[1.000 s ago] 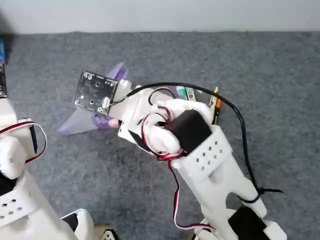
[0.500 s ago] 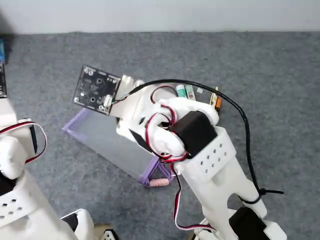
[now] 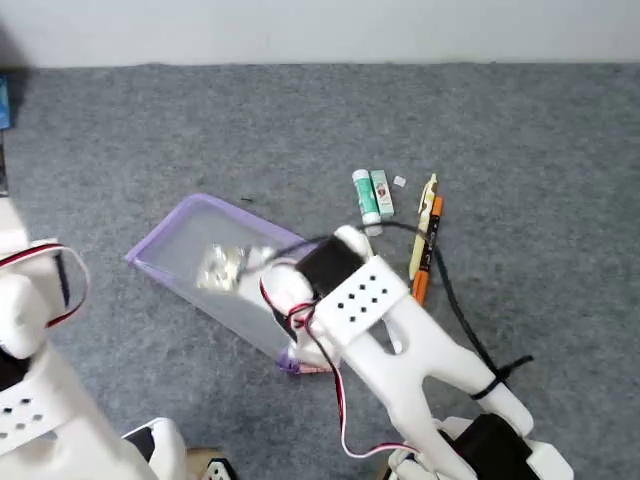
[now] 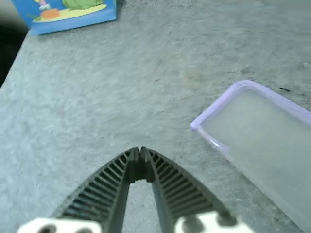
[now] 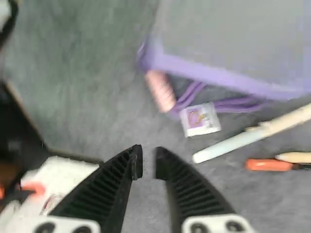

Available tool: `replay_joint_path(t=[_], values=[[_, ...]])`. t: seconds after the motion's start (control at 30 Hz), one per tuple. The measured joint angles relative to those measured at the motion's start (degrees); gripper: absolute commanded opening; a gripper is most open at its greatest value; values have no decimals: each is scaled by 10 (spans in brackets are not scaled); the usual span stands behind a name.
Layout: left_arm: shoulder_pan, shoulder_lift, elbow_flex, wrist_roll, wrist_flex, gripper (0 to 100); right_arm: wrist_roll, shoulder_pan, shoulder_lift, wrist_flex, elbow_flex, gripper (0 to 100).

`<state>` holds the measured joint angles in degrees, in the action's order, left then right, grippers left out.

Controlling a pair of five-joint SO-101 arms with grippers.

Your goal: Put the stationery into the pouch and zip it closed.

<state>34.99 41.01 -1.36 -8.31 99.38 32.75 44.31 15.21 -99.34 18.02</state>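
Hiding one end of the pouch (image 3: pixel 182 248), right arm (image 3: pixel 400 335); right pincer (image 5: pixel 148 162) barely parted, left pincer (image 4: pixel 140 158) pressed together.

We see soft, even light over the grey felt surface (image 3: pixel 520 150), with faint shadows. A pale glare sits on the translucent, purple-edged plastic pouch (image 3: pixel 190 240).

Small robotics lab or hobby bench, can't pin it closer. Grey felt-like tabletop (image 3: pixel 560 140) against a plain white wall (image 3: pixel 320 30). White plastic arm (image 3: pixel 420 340) with exposed wires (image 3: pixel 297 318), second arm (image 3: pixel 30 420) beside it. Blue picture box (image 4: pixel 73 12) at the edge.
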Motion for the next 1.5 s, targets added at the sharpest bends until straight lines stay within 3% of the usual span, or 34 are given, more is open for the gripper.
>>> replay_joint_path(t=[0.2, 0.4, 0.63, 1.37, 1.5], values=[[70, 0, 0, 0, 0, 16, 82, -22, 0, 98, 111, 243], [80, 0, 0, -6, 0, 16, 130, -24, 0, 188, 162, 244], [79, 0, 0, -7, 0, 16, 134, -24, 0, 254, 213, 244], [80, 0, 0, -11, 0, 16, 118, -4, -164, 332, 190, 240], [80, 0, 0, -11, 0, 16, 118, -4, -178, 341, 185, 149]])
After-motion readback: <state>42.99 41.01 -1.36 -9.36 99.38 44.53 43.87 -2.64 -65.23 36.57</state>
